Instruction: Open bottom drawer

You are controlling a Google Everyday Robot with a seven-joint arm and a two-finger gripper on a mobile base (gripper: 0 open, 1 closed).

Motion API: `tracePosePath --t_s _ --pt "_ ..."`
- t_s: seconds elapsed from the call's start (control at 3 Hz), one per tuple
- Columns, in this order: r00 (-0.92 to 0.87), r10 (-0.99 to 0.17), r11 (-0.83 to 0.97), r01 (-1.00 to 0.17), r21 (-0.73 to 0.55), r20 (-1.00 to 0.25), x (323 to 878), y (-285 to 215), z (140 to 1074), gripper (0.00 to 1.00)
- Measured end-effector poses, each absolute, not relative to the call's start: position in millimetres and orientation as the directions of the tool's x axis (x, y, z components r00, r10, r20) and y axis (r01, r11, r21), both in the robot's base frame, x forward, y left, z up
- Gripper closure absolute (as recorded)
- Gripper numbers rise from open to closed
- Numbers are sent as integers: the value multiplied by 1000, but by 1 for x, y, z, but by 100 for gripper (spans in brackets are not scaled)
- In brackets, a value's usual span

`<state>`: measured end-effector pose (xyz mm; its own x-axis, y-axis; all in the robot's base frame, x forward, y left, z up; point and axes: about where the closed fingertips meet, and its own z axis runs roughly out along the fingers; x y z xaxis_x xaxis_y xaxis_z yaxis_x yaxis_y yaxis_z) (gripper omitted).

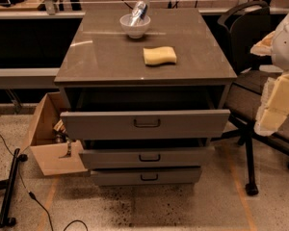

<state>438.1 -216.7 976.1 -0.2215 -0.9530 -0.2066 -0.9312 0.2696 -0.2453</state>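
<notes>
The grey cabinet [144, 57] stands in the middle with three drawers. The bottom drawer [115, 177] is the lowest grey front, with a small dark bar handle [149, 177] at its centre. It stands out a little from the cabinet, less than the middle drawer [111, 158] and the top drawer [101, 124] above it. My gripper [279, 105] shows as pale white and yellowish parts at the right edge. It is higher than the top drawer, well right of and above the bottom drawer's handle, and touches no drawer.
On the cabinet top stand a white bowl [135, 27] with a can in it and a yellow sponge [160, 56]. A black office chair [248, 100] is close on the right. An open cardboard box [48, 143] lies on the left. A black bar [9, 186] and cables lie on the floor.
</notes>
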Motion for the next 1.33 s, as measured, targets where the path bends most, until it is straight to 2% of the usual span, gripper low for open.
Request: tracePosePath --t_s 0.67,1.0,1.33 --pt "-212 -951 265 -935 -236 -227 440 -213 952 0" --pt "-155 -943 219 -956 -195 -294 433 -199 878 0" --pt "-103 -945 156 -976 -151 -309 427 -179 777 0"
